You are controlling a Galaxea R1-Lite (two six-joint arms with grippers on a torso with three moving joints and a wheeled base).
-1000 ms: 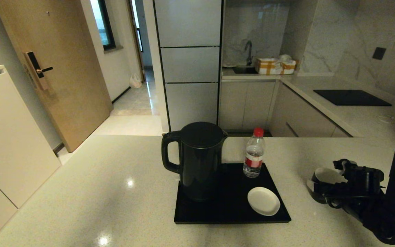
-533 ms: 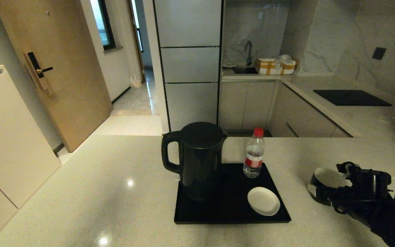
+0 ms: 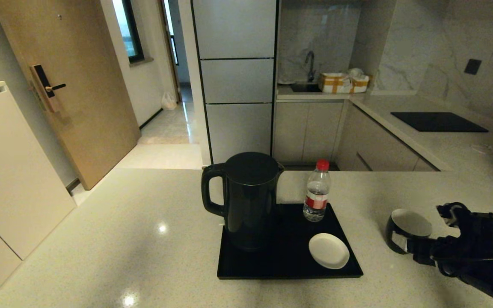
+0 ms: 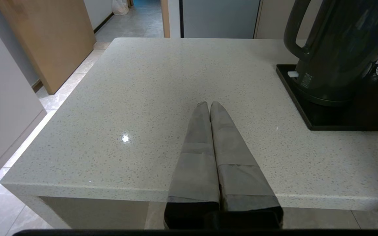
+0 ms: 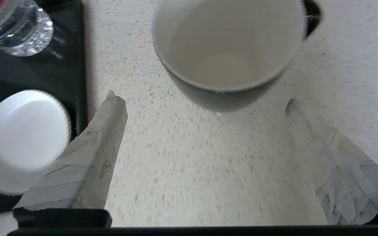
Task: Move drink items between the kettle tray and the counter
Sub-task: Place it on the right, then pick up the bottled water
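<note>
The right gripper (image 5: 202, 105), fingers spread wide and empty, sits just beside the cup (image 3: 404, 229) on the counter (image 3: 101, 239), right of the tray (image 3: 289, 267).

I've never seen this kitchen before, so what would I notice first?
Probably the tall black kettle, standing at the left of the black tray in the middle of the counter. Next, the red-capped bottle and white saucer beside it. Off the tray to the right sits a black cup, with the right gripper open just to the right of it.
</note>
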